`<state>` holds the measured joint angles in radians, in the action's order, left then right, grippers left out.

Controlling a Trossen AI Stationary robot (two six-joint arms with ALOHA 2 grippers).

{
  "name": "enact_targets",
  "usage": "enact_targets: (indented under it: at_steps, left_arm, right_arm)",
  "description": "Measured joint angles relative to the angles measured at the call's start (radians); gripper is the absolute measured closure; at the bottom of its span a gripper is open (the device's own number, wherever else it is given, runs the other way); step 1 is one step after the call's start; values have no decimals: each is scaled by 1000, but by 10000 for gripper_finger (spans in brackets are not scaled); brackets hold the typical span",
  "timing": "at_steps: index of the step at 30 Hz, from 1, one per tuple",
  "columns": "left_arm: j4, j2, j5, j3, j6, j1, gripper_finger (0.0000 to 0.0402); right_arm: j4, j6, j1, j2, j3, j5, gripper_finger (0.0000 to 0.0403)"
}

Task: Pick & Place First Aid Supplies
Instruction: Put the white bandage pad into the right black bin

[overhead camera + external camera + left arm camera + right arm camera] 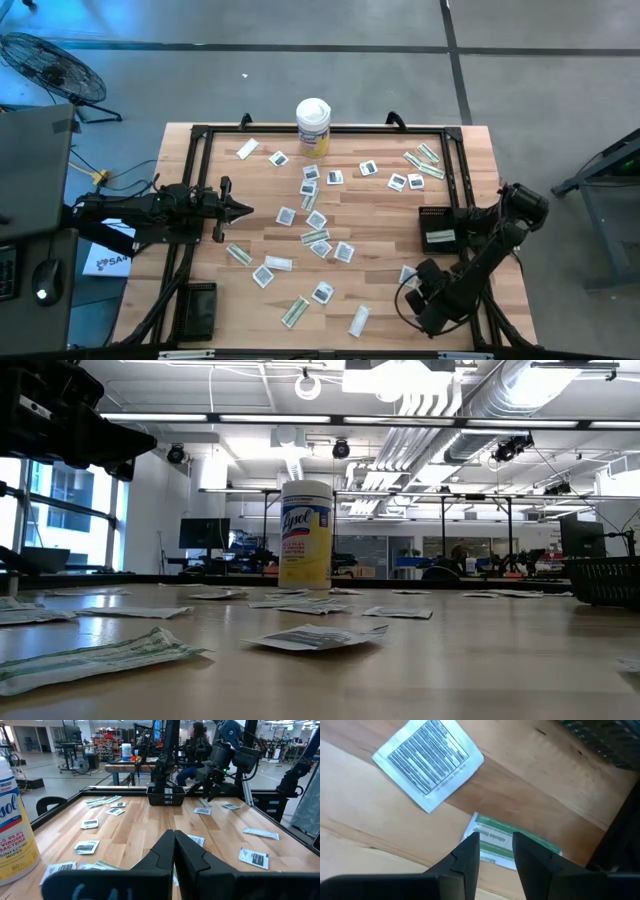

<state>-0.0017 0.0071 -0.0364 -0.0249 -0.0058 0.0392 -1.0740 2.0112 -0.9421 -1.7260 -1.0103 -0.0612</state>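
The canister (306, 534) carries the only clear brand: "Lysol" in white script on a blue patch of its label. Close beside it in the left wrist view, the same label (15, 832) shows "VIRUSES", "99.9%", "BACTERIA", "DISINFECTING WIPES" and "80". Under the right pincer (496, 851), a green-banded packet (507, 843) has a word starting "Adhesive". The square sachet (428, 761) near that packet bears fine print, too small to read.
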Motion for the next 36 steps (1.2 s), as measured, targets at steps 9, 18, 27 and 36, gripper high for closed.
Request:
enact_targets:
  at_steps: [9,18,27,36]
  left_arm:
    - [0,0,0,0,0,0,401]
    - [0,0,0,0,0,0,401]
    - [0,0,0,0,0,0,401]
    - [0,0,0,0,0,0,401]
  right_arm:
    - [30,-9,21,-2,0,-21,292]
    - [19,-18,33,-3,0,-31,292]
    - [74,13,40,-3,36,2,292]
    - [172,49,60,8,111,24,299]
